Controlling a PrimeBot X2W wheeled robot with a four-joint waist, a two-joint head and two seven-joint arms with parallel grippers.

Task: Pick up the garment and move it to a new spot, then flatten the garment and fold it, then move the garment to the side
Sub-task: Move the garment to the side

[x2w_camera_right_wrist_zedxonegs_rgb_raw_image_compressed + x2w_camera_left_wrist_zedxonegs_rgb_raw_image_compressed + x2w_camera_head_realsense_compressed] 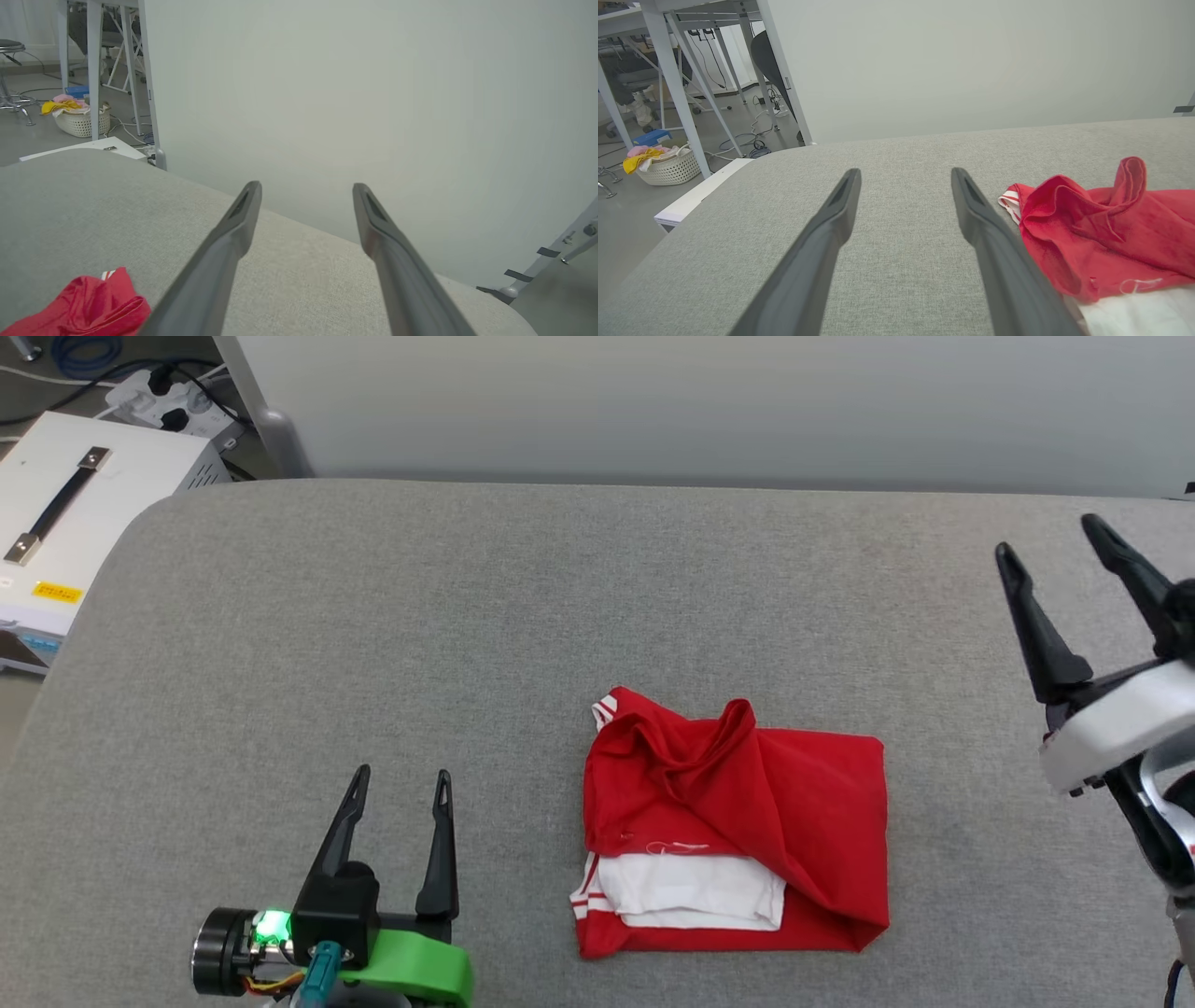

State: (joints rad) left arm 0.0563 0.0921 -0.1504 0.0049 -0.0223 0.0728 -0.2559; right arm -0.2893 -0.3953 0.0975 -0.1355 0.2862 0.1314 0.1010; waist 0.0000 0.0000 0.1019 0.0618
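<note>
The garment [747, 821], a red shirt with a white sleeve panel and red-white striped trim, lies roughly folded into a square on the grey table [467, 616], right of centre near the front. My left gripper [402, 782] stands open at the lower left, apart from the garment's left edge, nothing between its fingers. My right gripper [1047, 537] hangs open above the table's right end, well clear of the garment. In the left wrist view the garment [1101, 228] lies to the right of the open gripper [903, 175]. In the right wrist view a red corner of the garment [88, 303] shows at the lower left.
A white case [84, 513] with a black handle stands off the table's far-left corner, with a power strip [168, 401] and cables behind it. A pale wall [709, 401] runs along the back edge. A white basket [668, 165] of clothes sits on the floor.
</note>
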